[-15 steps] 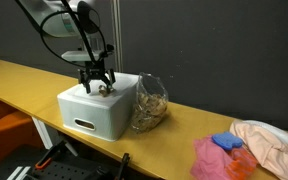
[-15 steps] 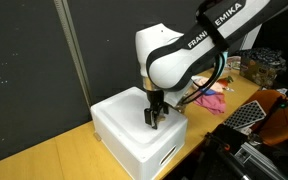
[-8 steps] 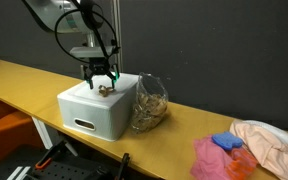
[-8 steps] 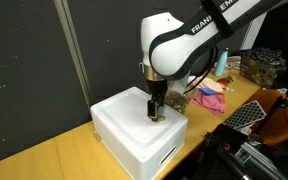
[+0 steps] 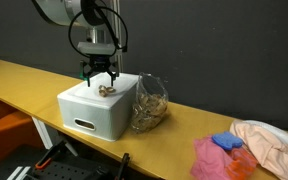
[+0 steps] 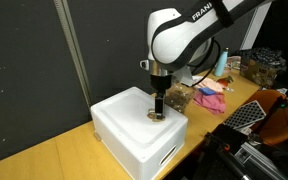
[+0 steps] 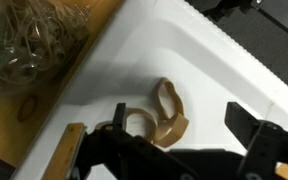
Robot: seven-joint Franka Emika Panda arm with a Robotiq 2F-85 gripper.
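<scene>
In an exterior view your gripper (image 5: 100, 74) has risen off the white box (image 5: 84, 112), jaws apart. In an exterior view the rubber bands (image 6: 158, 114) stay on its lid. In the wrist view they lie free beneath you, beside the bag (image 7: 29, 40), so they look released.

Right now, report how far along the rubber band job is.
Done: a small bunch of tan rubber bands lies on top of the white box.
In hand: nothing. The pincer hangs open just above them, touching neither bands nor box.
Left: the clear bag beside the box holds many more bands, so most of the work probably remains.
</scene>
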